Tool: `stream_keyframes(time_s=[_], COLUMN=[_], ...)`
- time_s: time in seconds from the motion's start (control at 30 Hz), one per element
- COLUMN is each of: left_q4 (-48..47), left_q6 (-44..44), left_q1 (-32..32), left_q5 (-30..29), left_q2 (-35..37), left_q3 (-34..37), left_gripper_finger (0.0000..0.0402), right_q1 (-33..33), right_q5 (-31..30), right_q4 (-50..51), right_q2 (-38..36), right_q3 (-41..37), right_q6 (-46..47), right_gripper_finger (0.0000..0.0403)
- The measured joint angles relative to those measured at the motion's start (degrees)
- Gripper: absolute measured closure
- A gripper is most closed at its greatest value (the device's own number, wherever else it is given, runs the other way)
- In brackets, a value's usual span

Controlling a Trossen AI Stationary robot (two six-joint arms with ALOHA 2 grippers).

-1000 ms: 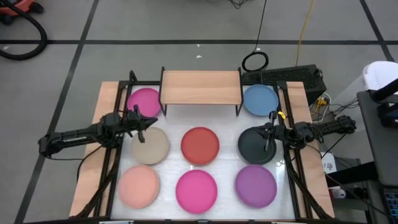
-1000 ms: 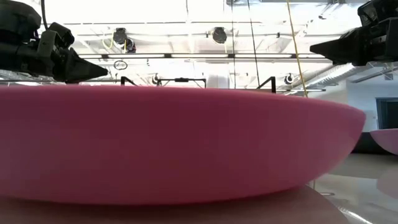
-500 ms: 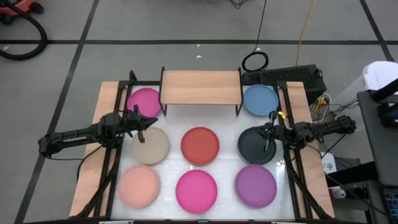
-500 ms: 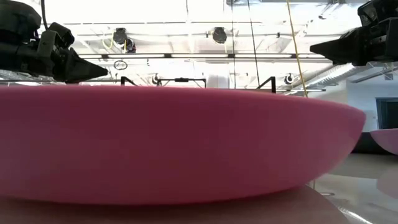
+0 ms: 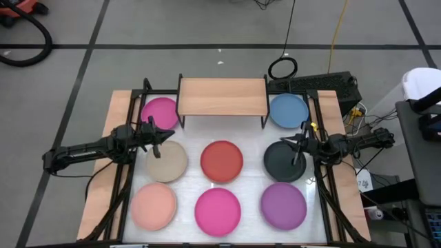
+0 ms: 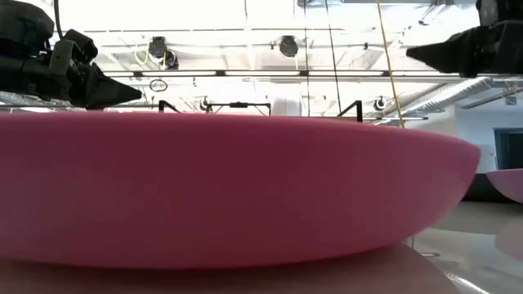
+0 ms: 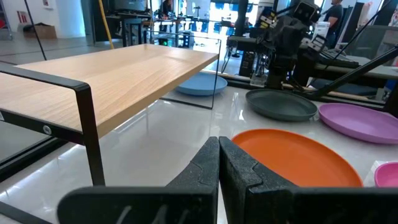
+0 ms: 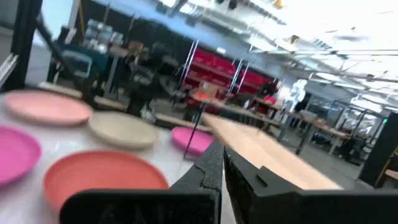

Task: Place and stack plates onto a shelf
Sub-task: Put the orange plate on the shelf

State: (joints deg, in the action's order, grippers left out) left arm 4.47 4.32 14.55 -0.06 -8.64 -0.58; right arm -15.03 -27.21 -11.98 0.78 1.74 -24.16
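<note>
Eight plates lie flat on the white table: magenta [image 5: 161, 112], blue [image 5: 289, 110], beige [image 5: 166, 160], red [image 5: 222, 160], black [image 5: 284, 162], peach [image 5: 154, 206], a second magenta [image 5: 218, 210] and purple [image 5: 283, 205]. The light-wood shelf [image 5: 222, 96] stands bare at the far edge between the magenta and blue plates. My left gripper [image 5: 172, 136] hovers shut above the beige plate's far rim. My right gripper [image 5: 286, 142] hovers shut above the black plate's far rim. Both point inward, level, well above the table. The near magenta plate [image 6: 245, 188] fills the low view.
A black cable ring [image 5: 282, 67] lies on the floor behind the shelf. Black frame rails [image 5: 124, 172] run along both table sides. The shelf's thin black legs [image 7: 87, 134] stand on the table. Bare white table [image 5: 222, 131] lies between the shelf and the red plate.
My right gripper has risen a little and stays shut; its wrist view is blurred by the motion. The left arm and all plates have kept still.
</note>
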Motion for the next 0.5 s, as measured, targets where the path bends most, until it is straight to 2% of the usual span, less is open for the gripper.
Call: stream_keyframes(time_s=[0.27,0.5], left_q4=[0.0,0.0], left_q6=[0.0,0.0], left_q1=[0.0,0.0], left_q5=[0.0,0.0], left_q2=[0.0,0.0], left_q3=[0.0,0.0], left_gripper_finger=[0.0398,0.0398], right_q1=[0.0,0.0], right_q5=[0.0,0.0], right_q4=[-1.6,-7.3], right_q2=[0.0,0.0], right_q3=[0.0,0.1], right_q6=[1.4,2.1], right_gripper_finger=[0.0403,0.0403])
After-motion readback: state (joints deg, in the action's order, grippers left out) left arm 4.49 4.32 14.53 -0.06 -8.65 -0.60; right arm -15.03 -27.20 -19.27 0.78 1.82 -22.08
